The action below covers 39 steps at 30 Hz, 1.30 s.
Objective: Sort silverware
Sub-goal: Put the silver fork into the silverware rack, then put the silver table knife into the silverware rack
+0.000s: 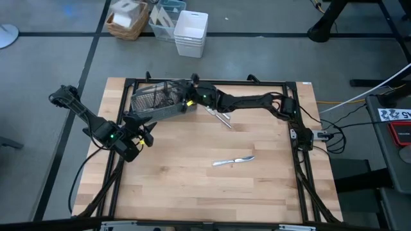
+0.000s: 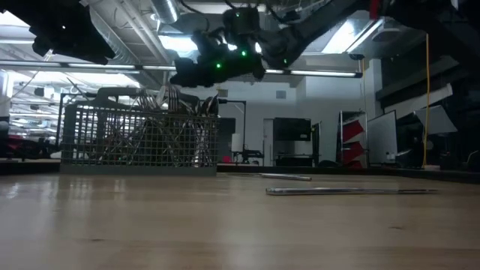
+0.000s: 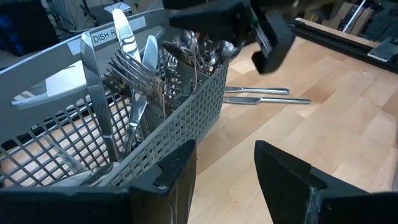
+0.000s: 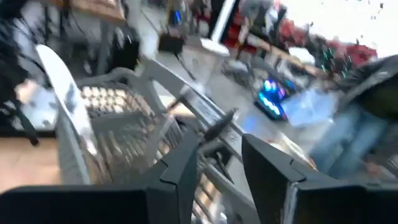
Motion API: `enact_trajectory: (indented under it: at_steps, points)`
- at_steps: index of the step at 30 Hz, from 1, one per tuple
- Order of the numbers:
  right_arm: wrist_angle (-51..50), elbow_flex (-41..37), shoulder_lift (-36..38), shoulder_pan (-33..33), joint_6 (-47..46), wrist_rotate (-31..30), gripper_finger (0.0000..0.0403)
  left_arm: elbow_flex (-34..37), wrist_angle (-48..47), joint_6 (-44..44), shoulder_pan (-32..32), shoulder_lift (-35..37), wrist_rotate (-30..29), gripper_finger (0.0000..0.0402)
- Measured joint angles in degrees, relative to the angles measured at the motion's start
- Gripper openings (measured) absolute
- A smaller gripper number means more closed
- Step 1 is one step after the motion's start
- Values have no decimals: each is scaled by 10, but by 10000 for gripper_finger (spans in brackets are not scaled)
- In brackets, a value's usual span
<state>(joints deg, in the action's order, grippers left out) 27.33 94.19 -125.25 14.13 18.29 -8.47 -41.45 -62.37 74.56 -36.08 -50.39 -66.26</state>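
Over the far end of the grey mesh caddy (image 1: 156, 101) hangs the right tool (image 1: 186, 97), raised above the rim; in the right wrist view its two dark fingers (image 4: 180, 171) stand apart with nothing between them, the caddy's wire wall showing in the gap. Most of the silverware (image 3: 140, 65) stands upright inside the caddy, forks, knives and spoons bunched in its compartments, directly beneath and just beside that tool but not touching it as far as the low view shows. Two more pieces (image 1: 219, 116) lie flat on the wooden desk (image 1: 192, 173) just beside the caddy's end, under the right arm, close together and roughly parallel. One further piece (image 1: 234, 161) lies alone near the middle of the desk, well apart from both tools.

The left tool (image 1: 142, 133) waits at the near side of the caddy, just off its long wall; its fingers (image 3: 283, 180) are partly open and hold nothing, and the left wrist view looks past them along the caddy's mesh toward the pair of pieces on the desk beyond.
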Motion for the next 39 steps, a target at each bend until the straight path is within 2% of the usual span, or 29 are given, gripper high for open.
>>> enact_trajectory:
  at_steps: [3, 6, 10, 15, 18, 21, 27, 30, 34, 39]
  points:
    - [-109, 54, 7, -8, 0, -29, 129, 0, 0, 0, 0, 0, 0, 155]
    - [-274, 132, 14, -17, 0, -51, 129, 0, 1, 0, 0, 0, 0, 155]
    - [-543, 270, 15, -30, 0, -70, 128, 0, 4, 0, 1, 0, 0, 155]
    - [-769, 401, 14, -45, -29, -71, 128, 0, 18, -1, 3, 0, 0, 155]
    - [-791, 388, 47, -52, -32, -71, 128, 0, 62, -36, 12, -4, -1, 155]
    - [-843, 385, 69, -53, -46, -65, 128, 0, 149, -115, 29, -15, 13, 155]
    - [-987, 384, 94, -51, -89, -59, 128, -1, 438, -391, 79, -75, 159, 155]
    - [-1081, 384, 97, -52, -108, -12, 128, -1, 580, -499, 109, -121, 261, 155]
    - [-1176, 384, 97, -59, -131, 79, 128, -1, 712, -559, 141, -196, 385, 155]
    - [-1171, 373, 105, -107, -135, 160, 128, -19, 794, -581, 169, -303, 458, 155]
